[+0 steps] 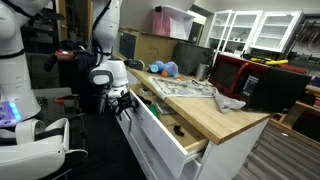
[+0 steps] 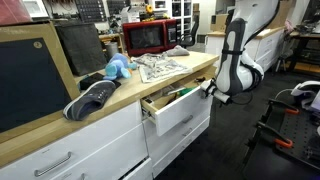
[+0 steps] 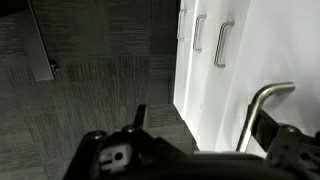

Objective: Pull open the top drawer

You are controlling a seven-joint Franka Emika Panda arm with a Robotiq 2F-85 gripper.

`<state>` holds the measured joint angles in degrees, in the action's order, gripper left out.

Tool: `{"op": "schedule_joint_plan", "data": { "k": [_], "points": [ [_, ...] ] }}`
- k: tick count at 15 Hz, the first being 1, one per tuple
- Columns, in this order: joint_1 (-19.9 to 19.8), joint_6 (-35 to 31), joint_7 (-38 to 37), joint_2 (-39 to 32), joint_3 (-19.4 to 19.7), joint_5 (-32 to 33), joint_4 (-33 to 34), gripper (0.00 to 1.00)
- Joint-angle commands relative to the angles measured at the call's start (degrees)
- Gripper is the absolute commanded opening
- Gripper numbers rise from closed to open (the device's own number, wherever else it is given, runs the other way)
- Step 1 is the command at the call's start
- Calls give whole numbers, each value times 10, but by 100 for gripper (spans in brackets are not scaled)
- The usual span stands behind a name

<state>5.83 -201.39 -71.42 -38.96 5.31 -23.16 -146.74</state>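
The top drawer [image 1: 160, 128] stands pulled well out from under the front edge of the tabletop [image 1: 215, 118], with its pale inside and a few small dark things showing in both exterior views. The gripper [image 1: 122, 100] hangs at the drawer's white front, at the handle, near the middle. Its jaws are open and hold nothing.

In the wrist view a bent metal handle [image 3: 262, 100] sits close to one of the fingers [image 3: 140, 112]. That finger is hooked behind it.

- **Slipping off:** with the jaws wide, the finger could slide off the handle, though a further pull would probably draw the drawer along.
- **Overpulling:** the drawer still has plenty of travel left, but closing on the handle and tugging hard could jar it against its stop or tip it down.
- **Sideways knock:** a sideways move could catch a finger on the handle and skew the drawer.
- **Newspaper:** the newspaper [image 1: 185, 90] lies near the tabletop's front edge, and a jolt might drop it into the drawer.
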Motion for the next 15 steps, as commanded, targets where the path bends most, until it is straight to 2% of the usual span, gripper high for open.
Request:
{"op": "schedule_joint_plan", "data": {
  "k": [1, 5, 10, 15],
  "points": [
    [-7, 1, 21, -1, -11, -22, 6, 100],
    [-7, 4, 24, -5, -11, -26, 16, 100],
    [45, 11, 50, -19, 21, -65, 59, 100],
    [94, 27, 67, -6, 54, -93, 68, 100]
  ]
}}
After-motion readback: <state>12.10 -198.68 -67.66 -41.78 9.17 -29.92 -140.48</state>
